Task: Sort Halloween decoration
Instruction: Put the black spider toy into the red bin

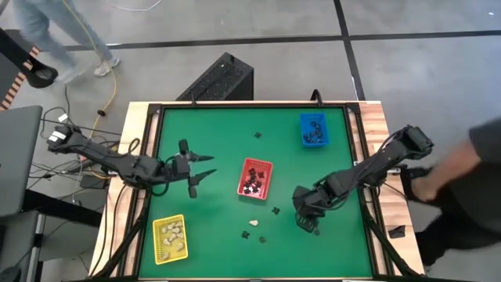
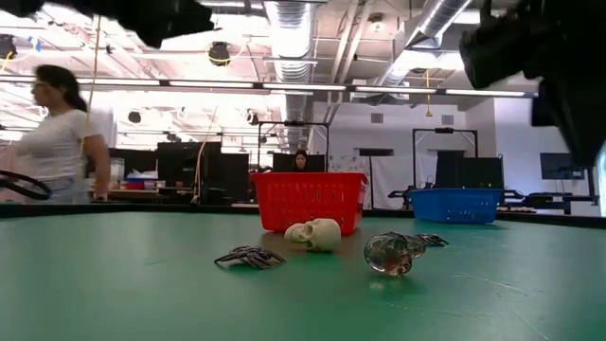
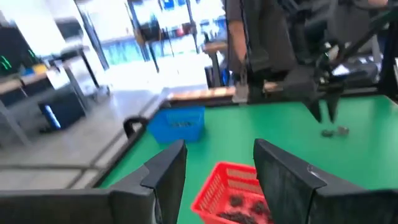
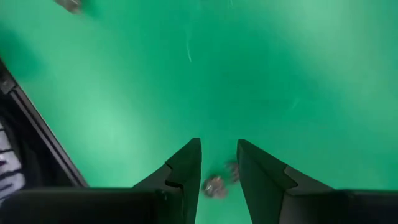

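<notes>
Small Halloween pieces lie on the green table: a cream skull (image 2: 315, 234), a clear greyish skull (image 2: 393, 253), and black spiders (image 2: 249, 257) (image 2: 431, 240). From above they show as a cream piece (image 1: 254, 223) and black pieces (image 1: 275, 210) (image 1: 262, 239); one more black piece (image 1: 257, 135) lies far off. My right gripper (image 1: 307, 225) (image 4: 217, 152) points down, open, above a small greyish piece (image 4: 214, 185) that shows between its fingers on the table. My left gripper (image 1: 210, 167) (image 3: 217, 162) hovers open, left of the red tray (image 1: 255, 178).
The red tray (image 3: 233, 196) holds black pieces, the yellow tray (image 1: 170, 238) cream ones, and the blue tray (image 1: 313, 130) dark ones. A raised frame (image 1: 149, 157) edges the table. One person (image 1: 470, 168) stands at the right edge; another (image 2: 57, 142) is in the room.
</notes>
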Robot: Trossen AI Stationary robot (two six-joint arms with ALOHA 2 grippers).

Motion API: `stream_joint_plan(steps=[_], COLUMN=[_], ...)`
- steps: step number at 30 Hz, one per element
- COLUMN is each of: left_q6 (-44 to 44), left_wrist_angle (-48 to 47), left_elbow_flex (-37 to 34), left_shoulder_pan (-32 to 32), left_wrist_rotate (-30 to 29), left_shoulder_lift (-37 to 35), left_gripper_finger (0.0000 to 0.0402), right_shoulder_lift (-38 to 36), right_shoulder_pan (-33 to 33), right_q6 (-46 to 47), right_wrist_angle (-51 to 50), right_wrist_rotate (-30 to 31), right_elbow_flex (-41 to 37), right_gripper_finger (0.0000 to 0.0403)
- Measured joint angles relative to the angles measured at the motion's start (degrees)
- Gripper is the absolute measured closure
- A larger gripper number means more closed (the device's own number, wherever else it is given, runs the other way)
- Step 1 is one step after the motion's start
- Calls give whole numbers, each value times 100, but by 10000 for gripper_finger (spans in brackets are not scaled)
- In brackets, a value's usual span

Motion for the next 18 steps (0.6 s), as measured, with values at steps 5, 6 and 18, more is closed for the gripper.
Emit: stream_joint_plan(steps=[5,6,18], left_q6=[569,484,45], left_wrist_angle=[1084,975,335], left_elbow_flex=[-557,-555,-561], left_shoulder_pan=[217,257,434], left_wrist_rotate=[76,175,1407], left_shoulder_lift=[-345,-424,-479], left_gripper_finger=[223,223,223], right_shoulder_lift=[308,365,915], right_shoulder_pan=[-28,-24,61], right_q6=[794,942,1802], right_wrist_angle=[-79,-100,-479], right_wrist_rotate=[-573,-622,-1081], right_elbow_flex=[0,-2,-14], right_gripper_finger=[267,266,145])
